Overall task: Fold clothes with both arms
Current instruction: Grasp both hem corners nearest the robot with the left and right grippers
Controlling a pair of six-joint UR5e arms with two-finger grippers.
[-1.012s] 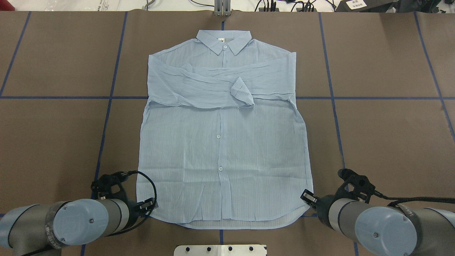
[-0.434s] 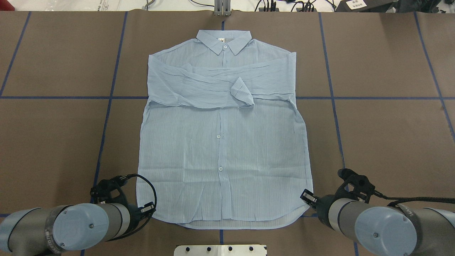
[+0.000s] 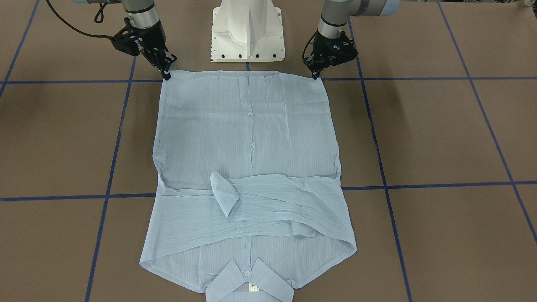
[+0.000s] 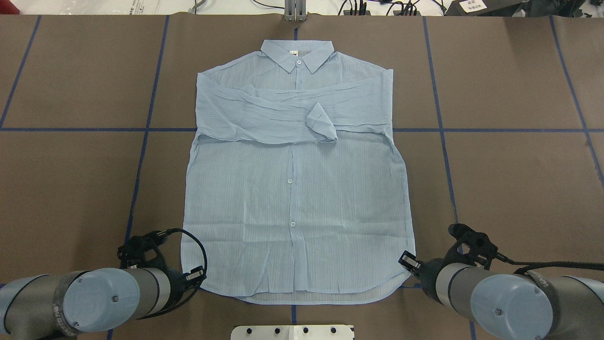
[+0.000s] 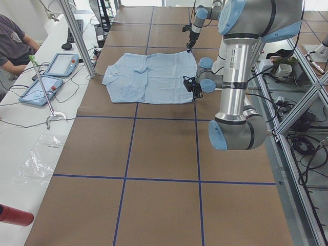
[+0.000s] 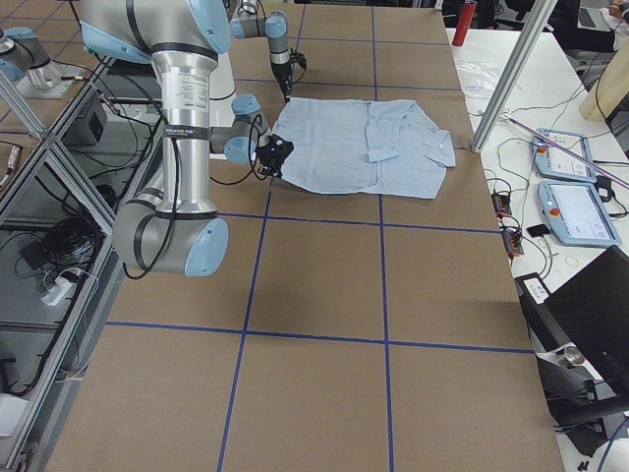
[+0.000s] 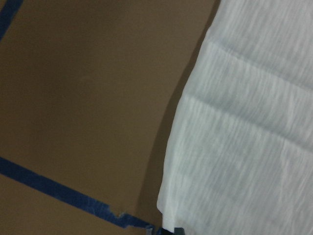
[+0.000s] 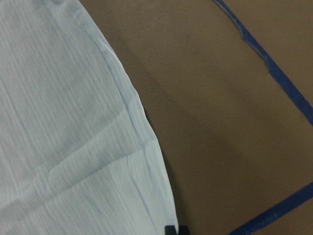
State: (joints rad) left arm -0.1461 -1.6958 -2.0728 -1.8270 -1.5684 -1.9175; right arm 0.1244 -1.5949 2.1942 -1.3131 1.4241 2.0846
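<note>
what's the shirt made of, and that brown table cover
Shirt: thin matte woven cloth, probably light cotton or a blend; it has fine stripes and fine creases and looks slightly see-through at the shoulders. Table cover: seemingly matte brown paper or card, flat, with blue tape lines.

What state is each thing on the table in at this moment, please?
shirt, flat on the table, front up, buttoned, not yet lifted.
sleeves, both folded across the chest, one cuff turned over.
left gripper, tips down at one hem corner; open or shut unclear.
right gripper, tips down at the other hem corner; shut.
</note>
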